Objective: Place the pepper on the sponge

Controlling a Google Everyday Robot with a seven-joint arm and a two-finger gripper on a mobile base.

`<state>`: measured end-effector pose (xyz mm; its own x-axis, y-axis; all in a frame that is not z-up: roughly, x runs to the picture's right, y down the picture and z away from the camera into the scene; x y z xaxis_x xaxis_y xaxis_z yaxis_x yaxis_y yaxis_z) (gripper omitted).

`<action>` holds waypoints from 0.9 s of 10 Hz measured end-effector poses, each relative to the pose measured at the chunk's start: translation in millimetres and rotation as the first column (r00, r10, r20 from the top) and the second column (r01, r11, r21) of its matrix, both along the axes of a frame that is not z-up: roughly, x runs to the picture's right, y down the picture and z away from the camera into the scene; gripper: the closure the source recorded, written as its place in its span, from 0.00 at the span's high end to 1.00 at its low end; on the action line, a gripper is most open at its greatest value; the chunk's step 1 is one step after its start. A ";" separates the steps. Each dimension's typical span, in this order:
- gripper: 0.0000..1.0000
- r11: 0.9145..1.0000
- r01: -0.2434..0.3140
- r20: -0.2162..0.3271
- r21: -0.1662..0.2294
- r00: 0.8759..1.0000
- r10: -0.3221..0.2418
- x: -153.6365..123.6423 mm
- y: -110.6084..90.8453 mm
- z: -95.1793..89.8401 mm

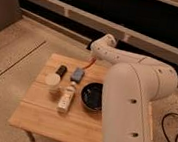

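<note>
Above the tabletop [35, 112] the gripper [90, 61] hangs just beyond the sponge [78, 74], clenched on the pepper [87, 65] (which dangles close to the sponge's far edge). This looks like the carrying step; next comes lowering the pepper squarely onto the sponge and letting go.

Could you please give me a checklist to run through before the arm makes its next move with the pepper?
1. Is the pepper held in the shut gripper? Ok.
2. Is the pepper directly over the sponge? Not ok; it hangs near the far edge of the table, beyond the sponge.
3. Is the sponge top bare? Ok.
4. Is the bowl apart from the sponge? Ok.
5. Is the bottle apart from the sponge? Cannot tell.
6. Is the pepper's height enough? Cannot tell.
</note>
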<state>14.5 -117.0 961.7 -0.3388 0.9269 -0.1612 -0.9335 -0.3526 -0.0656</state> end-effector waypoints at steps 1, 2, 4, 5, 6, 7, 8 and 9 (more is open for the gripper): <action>0.00 1.000 -0.013 0.018 -0.009 1.000 0.013 -10.0 3.8 0.1; 0.00 0.999 -0.033 0.031 -0.020 0.999 0.033 -17.6 8.9 -0.2; 0.00 0.998 -0.061 0.032 -0.025 0.998 0.061 -22.7 20.4 -4.2; 0.00 0.998 -0.063 0.021 -0.022 0.998 0.063 -20.4 26.6 -7.5; 0.00 0.998 -0.061 0.011 -0.022 0.998 0.062 -18.1 33.8 -9.5; 0.00 0.998 -0.055 0.002 -0.026 0.998 0.056 -17.0 41.5 -10.5; 0.00 0.998 -0.046 -0.004 -0.036 0.999 0.046 -18.3 50.1 -9.2; 0.00 0.998 -0.033 -0.010 -0.049 0.999 0.033 -21.4 57.0 -5.6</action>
<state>-6.9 -60.0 956.1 -0.3709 0.9061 -0.2034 -0.9217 -0.3860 -0.0390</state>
